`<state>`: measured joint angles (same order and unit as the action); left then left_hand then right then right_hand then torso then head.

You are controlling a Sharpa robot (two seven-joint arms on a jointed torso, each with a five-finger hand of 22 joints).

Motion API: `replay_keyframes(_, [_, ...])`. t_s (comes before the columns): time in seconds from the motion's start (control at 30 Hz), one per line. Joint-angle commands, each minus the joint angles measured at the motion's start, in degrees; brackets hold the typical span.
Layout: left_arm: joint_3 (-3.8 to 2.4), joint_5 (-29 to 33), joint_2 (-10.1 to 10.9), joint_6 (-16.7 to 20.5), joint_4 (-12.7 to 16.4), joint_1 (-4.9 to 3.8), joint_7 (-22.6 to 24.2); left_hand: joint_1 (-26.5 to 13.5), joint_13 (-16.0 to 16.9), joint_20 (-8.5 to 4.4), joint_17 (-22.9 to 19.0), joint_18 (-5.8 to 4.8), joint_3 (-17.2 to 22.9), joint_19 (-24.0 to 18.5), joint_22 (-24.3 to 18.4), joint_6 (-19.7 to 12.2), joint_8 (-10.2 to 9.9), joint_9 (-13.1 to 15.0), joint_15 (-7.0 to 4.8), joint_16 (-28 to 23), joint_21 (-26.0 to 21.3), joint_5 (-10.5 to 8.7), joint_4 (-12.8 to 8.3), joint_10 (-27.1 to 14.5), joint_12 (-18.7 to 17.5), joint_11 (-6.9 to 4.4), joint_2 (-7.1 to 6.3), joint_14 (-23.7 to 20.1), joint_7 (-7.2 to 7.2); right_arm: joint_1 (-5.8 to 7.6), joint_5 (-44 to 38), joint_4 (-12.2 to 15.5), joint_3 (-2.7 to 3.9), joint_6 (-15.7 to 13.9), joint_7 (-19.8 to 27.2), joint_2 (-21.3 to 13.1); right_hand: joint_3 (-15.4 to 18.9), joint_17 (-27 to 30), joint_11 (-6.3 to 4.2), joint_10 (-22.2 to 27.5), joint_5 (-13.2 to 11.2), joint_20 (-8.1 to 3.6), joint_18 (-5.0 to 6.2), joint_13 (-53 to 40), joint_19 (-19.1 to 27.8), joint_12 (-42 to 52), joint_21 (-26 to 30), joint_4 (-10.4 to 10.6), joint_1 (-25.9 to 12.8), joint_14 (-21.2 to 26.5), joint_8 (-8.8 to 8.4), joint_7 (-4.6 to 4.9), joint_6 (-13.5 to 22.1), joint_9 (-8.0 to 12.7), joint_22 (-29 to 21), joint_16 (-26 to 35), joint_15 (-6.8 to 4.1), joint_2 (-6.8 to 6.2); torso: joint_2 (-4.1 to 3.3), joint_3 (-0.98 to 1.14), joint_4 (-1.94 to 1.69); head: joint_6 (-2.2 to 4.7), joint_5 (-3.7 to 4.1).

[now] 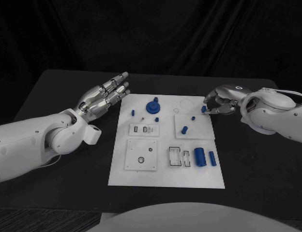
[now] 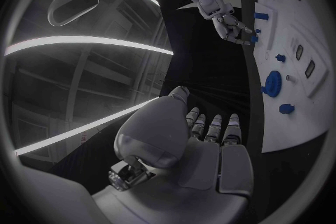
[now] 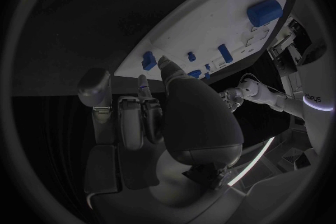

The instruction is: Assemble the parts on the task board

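My right hand (image 1: 219, 102) reaches for a small blue plastic peg (image 1: 204, 109) with thumb and finger at the two o'clock edge of the flat white rectangular task board (image 1: 166, 178), which lies matte and smooth at the centre of the black worktop (image 1: 263, 159). The right wrist view shows the same small blue piece (image 3: 148, 60) beside my fingertips at the board's rim.

My left hand (image 1: 103, 96) hovers off the board's ten o'clock corner, silver metallic fingers (image 1: 116, 84) stretched out straight and close together, holding nothing; in the left wrist view the hand (image 2: 203, 145) lies flat with the board curving past its fingertips.

On the board, a round blue disc with an upright stem (image 1: 152, 106) stands near twelve o'clock, with a small blue peg (image 1: 132, 112) to its nine o'clock side. A short blue pin (image 1: 184, 129) stands on a raised square white plate (image 1: 191, 126) at the two o'clock part of the board. Toward four o'clock, a thick blue cylinder (image 1: 201, 158) lies beside a slimmer blue bar (image 1: 212, 158), next to narrow rectangular slots (image 1: 174, 157). A square white plate with an oval hole (image 1: 141, 154) sits at seven o'clock.
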<state>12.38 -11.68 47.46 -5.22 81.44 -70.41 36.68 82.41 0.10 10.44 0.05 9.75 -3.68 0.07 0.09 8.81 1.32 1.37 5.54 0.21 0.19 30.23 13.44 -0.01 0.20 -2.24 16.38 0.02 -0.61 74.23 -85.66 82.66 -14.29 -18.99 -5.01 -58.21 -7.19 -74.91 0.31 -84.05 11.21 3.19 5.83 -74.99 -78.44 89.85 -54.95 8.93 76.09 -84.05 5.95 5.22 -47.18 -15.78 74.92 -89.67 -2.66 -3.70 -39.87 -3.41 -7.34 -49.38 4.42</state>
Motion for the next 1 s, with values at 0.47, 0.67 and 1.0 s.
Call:
replay_keyframes(0.47, [-0.05,0.02,-0.14,-0.85,-0.01,0.15,0.48,0.30,-0.10,0.43,-0.05,-0.56,0.41,-0.07,-0.09,0.04,0.11,0.04,0.29,-0.21,-0.19,0.25,-0.03,0.01,-0.20,0.36,-0.20,-0.02,0.41,-0.35,-0.22,-1.27,0.06,-0.36,-0.47,1.03,0.35,-15.09,0.18,-5.95,1.41,0.29,0.54,-15.01,-0.18,0.15,0.68,-0.01,0.71,-5.95,0.77,0.22,-0.77,-0.72,3.24,-0.33,-0.09,-0.28,0.02,-0.04,-0.02,-0.32,-0.05])
replay_keyframes(0.67, [-0.05,0.02,-0.20,-0.95,-0.04,0.17,0.45,0.26,-0.10,0.48,-0.05,-0.60,0.61,-0.07,-0.09,-0.05,0.09,0.02,0.37,-0.21,-0.19,0.24,-0.14,0.01,-0.20,0.39,-0.21,-0.02,0.44,-0.48,-0.22,-1.96,0.05,-0.25,-0.42,1.54,0.27,-15.09,0.18,-5.95,2.90,0.32,0.55,-15.01,-0.23,0.15,0.84,-0.10,1.11,-5.95,1.00,0.22,-1.00,-1.11,3.31,-0.33,-0.08,-0.13,0.01,-0.05,-0.02,-0.33,-0.04])
replay_keyframes(1.0, [-0.06,0.02,-0.16,-1.02,-0.14,0.18,0.29,0.25,-0.10,0.50,-0.05,-0.61,0.66,-0.07,-0.09,-0.05,0.09,0.02,0.40,-0.21,-0.19,0.24,-0.17,0.01,-0.20,0.41,-0.21,-0.02,0.45,-0.70,-0.22,-2.71,0.06,-0.03,-0.38,2.04,0.25,-15.09,0.18,-5.95,3.26,0.32,0.55,-15.01,-0.24,0.15,0.89,-0.13,1.21,-5.95,1.11,0.21,-1.17,-1.24,3.34,-0.33,-0.08,-0.10,0.02,-0.03,-0.02,-0.45,-0.04])
